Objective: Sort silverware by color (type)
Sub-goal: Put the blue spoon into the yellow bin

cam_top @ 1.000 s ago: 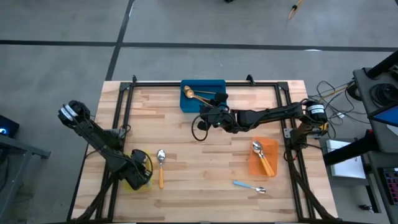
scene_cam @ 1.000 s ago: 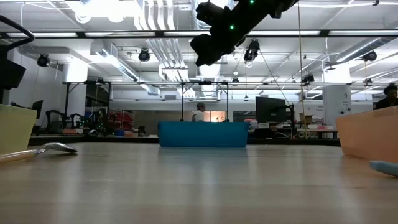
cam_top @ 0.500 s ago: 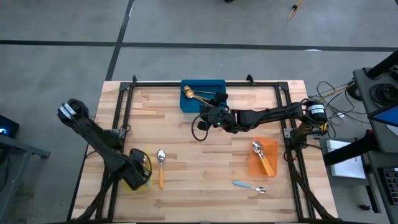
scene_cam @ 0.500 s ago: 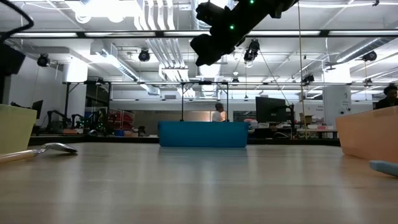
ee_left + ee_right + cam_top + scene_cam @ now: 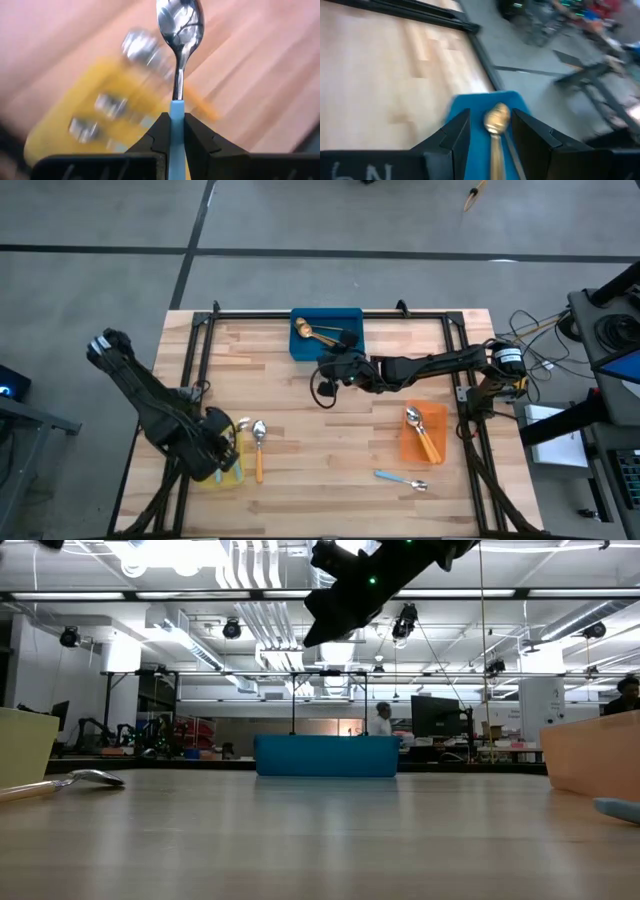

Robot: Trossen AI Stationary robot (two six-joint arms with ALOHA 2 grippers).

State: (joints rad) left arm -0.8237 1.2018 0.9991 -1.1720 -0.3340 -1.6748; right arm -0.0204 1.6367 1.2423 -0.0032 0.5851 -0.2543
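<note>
L gripper [image 5: 177,131] clamped on blue-handled spoon [image 5: 179,30], held by the handle, bowl pointing away from the wrist; it sits above the yellow bin [image 5: 225,470] at the table's [image 5: 300,410] front-left corner, w/ blurred silver spoon bowls visible in that bin from the L wrist view. R gripper [image 5: 491,131] over mid-table just in front of the blue bin [image 5: 350,315]; fingers apart, gold spoon [image 5: 495,131] seen between them, but can't tell if it is gripped or lying in the bin below. Gold spoons [image 5: 312,333] in blue bin at rear centre. Orange-handled spoon [image 5: 259,446] lies on table just beside yellow bin. Orange bin [image 5: 438,420] at right holds orange-handled spoons [image 5: 420,430]. Another blue-handled spoon [image 5: 402,479] on table in front of orange bin.
</note>
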